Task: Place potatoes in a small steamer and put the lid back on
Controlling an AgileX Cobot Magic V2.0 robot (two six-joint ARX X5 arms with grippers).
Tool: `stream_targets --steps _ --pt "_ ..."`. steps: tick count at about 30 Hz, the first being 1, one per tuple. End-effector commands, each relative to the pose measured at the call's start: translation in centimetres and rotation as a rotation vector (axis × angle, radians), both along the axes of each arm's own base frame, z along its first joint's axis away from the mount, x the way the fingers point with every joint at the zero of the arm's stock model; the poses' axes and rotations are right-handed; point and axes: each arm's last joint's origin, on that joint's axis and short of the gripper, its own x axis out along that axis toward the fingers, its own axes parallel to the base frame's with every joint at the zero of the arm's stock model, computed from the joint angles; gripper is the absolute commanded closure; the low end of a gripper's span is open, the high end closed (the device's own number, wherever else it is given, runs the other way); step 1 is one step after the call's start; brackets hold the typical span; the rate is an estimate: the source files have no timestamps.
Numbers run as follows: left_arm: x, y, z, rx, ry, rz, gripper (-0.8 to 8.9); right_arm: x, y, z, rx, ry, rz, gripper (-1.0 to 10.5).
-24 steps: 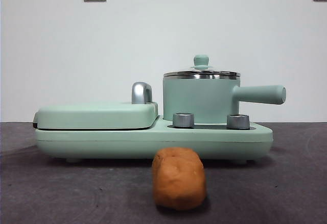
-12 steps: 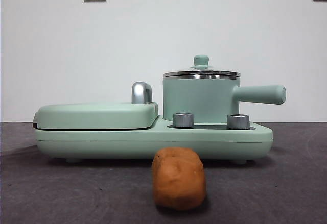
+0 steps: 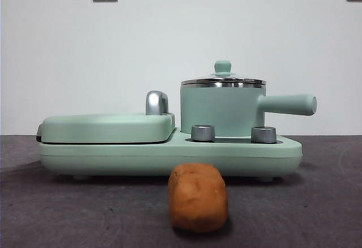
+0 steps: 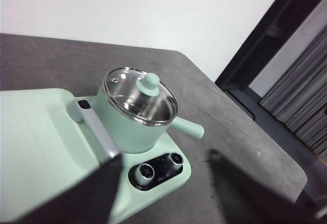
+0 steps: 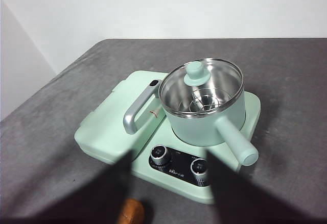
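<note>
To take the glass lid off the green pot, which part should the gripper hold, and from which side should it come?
Grip the small knob at the centre of the lid, coming straight down from above. The knob stands upright and narrows to a neck under its cap, so two jaws can probably close around it. The lid's steel rim lies flat on the steamer, leaving no edge to catch. The side handle does not block this approach.

white wall [image 3: 181, 33], dark grey table [image 3: 56, 214].
</note>
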Motion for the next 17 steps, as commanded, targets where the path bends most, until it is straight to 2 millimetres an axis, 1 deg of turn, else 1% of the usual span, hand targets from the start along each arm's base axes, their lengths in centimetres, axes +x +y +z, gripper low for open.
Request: stream_targets --steps 1,7,10,15,17 --pt "0.4 -0.3 0.6 0.005 -0.026 -0.024 4.04 -0.1 0.0 0.6 -0.006 -0.026 0.003 5.0" --pt "2.2 -1.7 1.3 0.016 0.004 -0.085 4.05 -0.1 0.0 0.6 -0.006 -0.027 0.003 5.0" --pt "3.7 -2.8 2.0 0.044 0.007 -0.106 4.05 -0.1 0.0 0.6 -0.006 -0.026 0.003 5.0" --pt "6.6 -5.2 3.7 0.119 0.002 -0.138 4.05 -0.1 0.0 0.6 -0.003 -0.024 0.002 5.0" --pt "7.7 -6.6 4.5 0.18 -0.003 -0.145 4.05 -0.1 0.0 0.6 0.008 -0.017 -0.001 5.0"
